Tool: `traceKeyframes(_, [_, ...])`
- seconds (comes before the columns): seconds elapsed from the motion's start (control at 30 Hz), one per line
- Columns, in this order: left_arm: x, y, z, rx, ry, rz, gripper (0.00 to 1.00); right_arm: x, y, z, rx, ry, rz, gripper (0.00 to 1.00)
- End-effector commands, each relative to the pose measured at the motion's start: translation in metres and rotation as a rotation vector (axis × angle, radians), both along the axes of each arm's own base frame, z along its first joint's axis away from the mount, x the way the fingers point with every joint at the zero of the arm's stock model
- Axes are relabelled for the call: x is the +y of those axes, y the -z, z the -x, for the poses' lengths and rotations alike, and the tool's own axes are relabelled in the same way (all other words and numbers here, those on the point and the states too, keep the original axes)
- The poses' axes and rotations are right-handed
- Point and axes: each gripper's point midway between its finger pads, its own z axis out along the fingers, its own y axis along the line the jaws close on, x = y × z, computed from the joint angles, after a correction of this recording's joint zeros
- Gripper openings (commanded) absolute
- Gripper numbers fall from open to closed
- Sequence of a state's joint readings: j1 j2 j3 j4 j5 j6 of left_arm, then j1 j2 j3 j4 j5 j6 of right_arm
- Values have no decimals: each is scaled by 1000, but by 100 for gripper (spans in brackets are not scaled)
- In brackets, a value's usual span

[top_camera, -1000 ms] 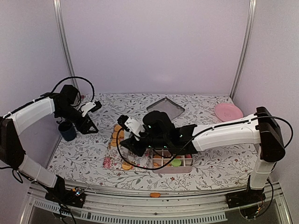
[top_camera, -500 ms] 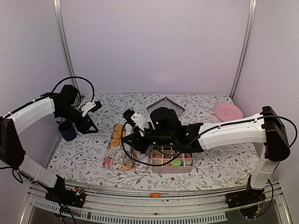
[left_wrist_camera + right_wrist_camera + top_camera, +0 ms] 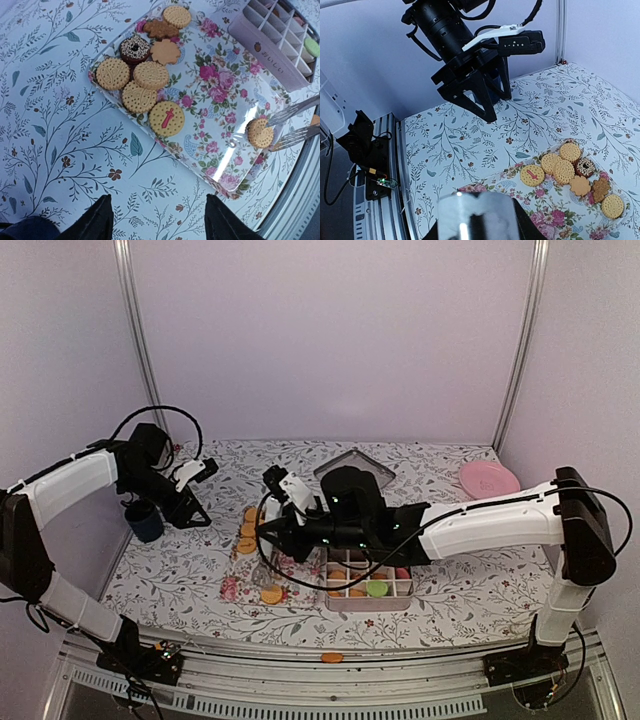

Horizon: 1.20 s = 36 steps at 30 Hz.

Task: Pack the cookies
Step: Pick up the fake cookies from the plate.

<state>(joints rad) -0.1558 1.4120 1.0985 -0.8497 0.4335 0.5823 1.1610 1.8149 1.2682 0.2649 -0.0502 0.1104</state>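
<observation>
Left gripper (image 3: 159, 200) hangs partly open and empty over the tablecloth (image 3: 55, 115), beside the floral tray (image 3: 220, 90). Cookies (image 3: 145, 85) cluster at its far end, one lone cookie (image 3: 260, 133) sits just beyond the tongs' (image 3: 292, 112) tips. Right gripper (image 3: 268, 531) is clamped on those tongs, and more cookies fill the divided box (image 3: 368, 604).

Cookies (image 3: 145, 87) golden, one dark brown; tray (image 3: 215, 90) white with pink rose print. Tablecloth (image 3: 60, 125) white, grey-blue leaf sprigs; box (image 3: 265, 55) pale pink; tongs (image 3: 475, 217) silver.

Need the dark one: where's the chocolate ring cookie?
Left wrist view: the chocolate ring cookie lies upper left on the floral tray, beside the flower-shaped cookie.
</observation>
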Motion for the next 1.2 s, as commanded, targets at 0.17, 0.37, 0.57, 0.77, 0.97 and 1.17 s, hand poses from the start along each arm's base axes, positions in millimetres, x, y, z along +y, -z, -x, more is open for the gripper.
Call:
traceKeyframes(0.17, [1,-2,-2,-15,0,11,63,21,8,0,-62,8,4,32])
traceKeyframes(0.37, [2,-3,-3,-18,-1,10,63,22,18,1,-58,5,24,32])
traceKeyframes(0.57, [1,-2,-3,-14,-1,10,62,19,14,5,-37,-5,12,35])
traceKeyframes(0.77, [1,-3,-4,-15,-2,12,62,17,-8,8,-44,-19,-40,36])
traceKeyframes(0.97, [2,0,-2,-10,-1,10,62,16,-12,11,-38,-28,-55,37])
traceKeyframes(1.17, [1,0,-2,-9,1,10,61,14,-1,11,-20,-21,-38,38])
